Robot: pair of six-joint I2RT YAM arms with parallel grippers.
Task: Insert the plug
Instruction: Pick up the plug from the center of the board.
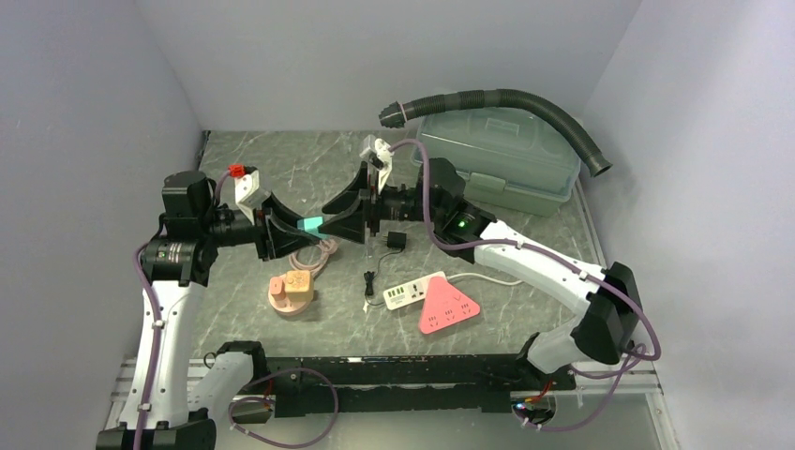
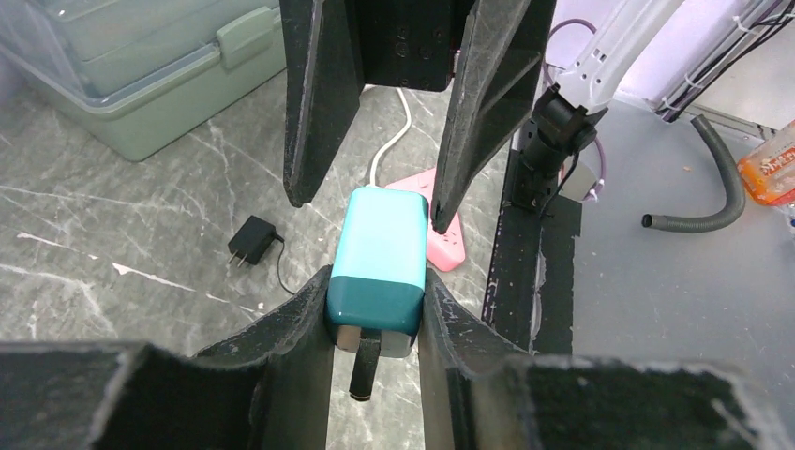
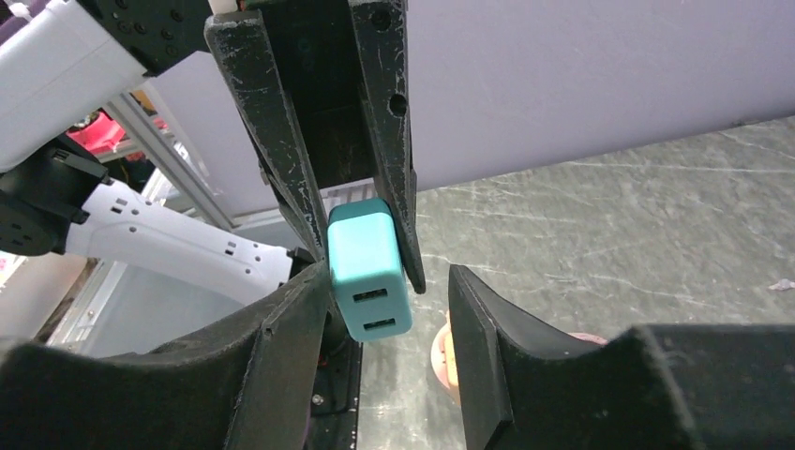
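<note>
Top view: teal plug (image 1: 309, 224) hangs in mid-air between the arms, left of centre, far from the power strip (image 1: 448, 307) lying near-right. Probably a hand-over to regrip.

Left wrist: left gripper (image 2: 375, 295) is clenched on the plug's pronged end, prongs towards the wrist.

Right wrist: right gripper (image 3: 386, 277) straddles the USB end, part open. One finger seems to touch, a gap shows at the other. No grasp yet.

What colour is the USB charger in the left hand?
USB charger: turquoise, darker teal band at the prong end; clearest in the left wrist view.
</note>
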